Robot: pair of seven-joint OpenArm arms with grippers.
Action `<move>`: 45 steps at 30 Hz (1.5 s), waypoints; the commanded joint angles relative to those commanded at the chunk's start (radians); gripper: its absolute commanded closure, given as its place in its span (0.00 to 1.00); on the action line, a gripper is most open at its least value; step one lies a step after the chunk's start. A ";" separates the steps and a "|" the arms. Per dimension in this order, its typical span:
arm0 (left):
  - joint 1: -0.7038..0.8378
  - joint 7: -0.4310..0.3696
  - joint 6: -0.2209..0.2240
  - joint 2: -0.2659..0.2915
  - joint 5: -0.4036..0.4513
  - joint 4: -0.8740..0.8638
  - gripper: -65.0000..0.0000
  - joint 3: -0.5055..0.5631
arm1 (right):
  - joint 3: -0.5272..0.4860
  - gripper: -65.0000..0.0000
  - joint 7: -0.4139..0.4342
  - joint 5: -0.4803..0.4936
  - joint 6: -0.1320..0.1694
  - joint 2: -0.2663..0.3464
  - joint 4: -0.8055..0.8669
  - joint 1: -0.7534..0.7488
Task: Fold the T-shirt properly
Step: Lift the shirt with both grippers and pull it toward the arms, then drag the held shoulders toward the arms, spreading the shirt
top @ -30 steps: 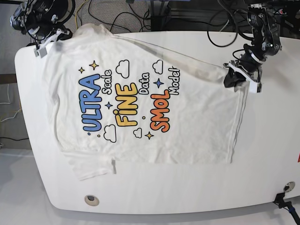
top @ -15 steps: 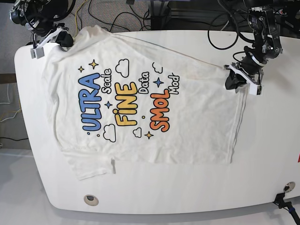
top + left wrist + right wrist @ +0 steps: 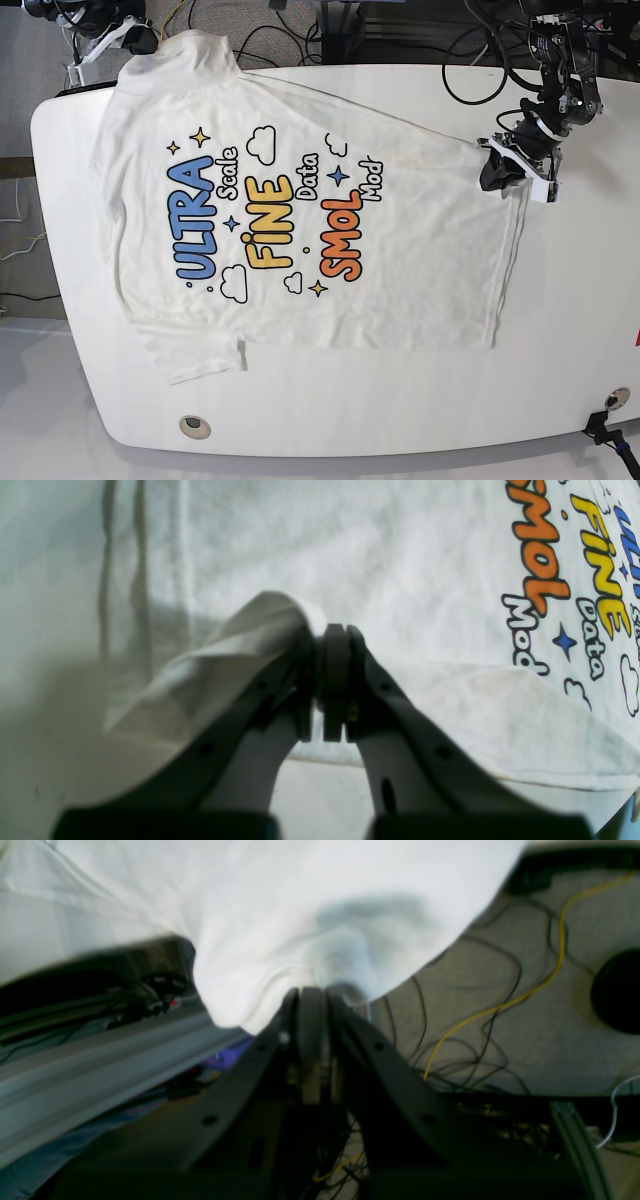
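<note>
While it lies print-up across the white table [image 3: 560, 330], the shirt [image 3: 400, 270] reads "ULTRA Scale FINE Data SMOL Mod" in blue, yellow and orange, the last word cut by a fold. The left gripper [image 3: 508, 165] is clenched on its hem corner; the right gripper [image 3: 118, 38] pinches a lifted corner past the table's edge.

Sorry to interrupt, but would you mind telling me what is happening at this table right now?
A two-armed robot is folding a white T-shirt that lies print side up on the table. The left pincer is shut on the hem corner, and the right pincer is shut on the shoulder end, lifted past the table's edge. No fold has been laid yet.
</note>
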 joint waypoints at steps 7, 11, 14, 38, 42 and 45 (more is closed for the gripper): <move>0.000 0.000 0.000 0.000 0.000 0.002 1.00 0.000 | -0.003 1.00 0.000 0.000 0.000 0.000 0.000 -0.029; 0.002 0.000 -0.002 -0.002 0.000 0.002 1.00 0.000 | 0.000 1.00 0.000 0.064 0.000 0.005 0.005 -0.040; 0.002 -0.002 -0.002 -0.002 0.000 0.003 1.00 -0.002 | -0.002 1.00 0.000 0.170 -0.001 0.008 0.006 -0.052; -0.175 0.000 0.002 0.005 -0.003 0.000 1.00 -0.002 | -0.011 1.00 0.000 0.212 -0.001 0.149 -0.012 0.267; -0.210 0.000 0.005 0.006 -0.003 -0.026 1.00 0.000 | -0.051 1.00 0.000 0.210 -0.001 0.163 -0.106 0.328; -0.247 -0.002 0.005 0.006 -0.002 -0.084 1.00 0.000 | -0.081 1.00 0.000 0.210 -0.002 0.176 -0.155 0.374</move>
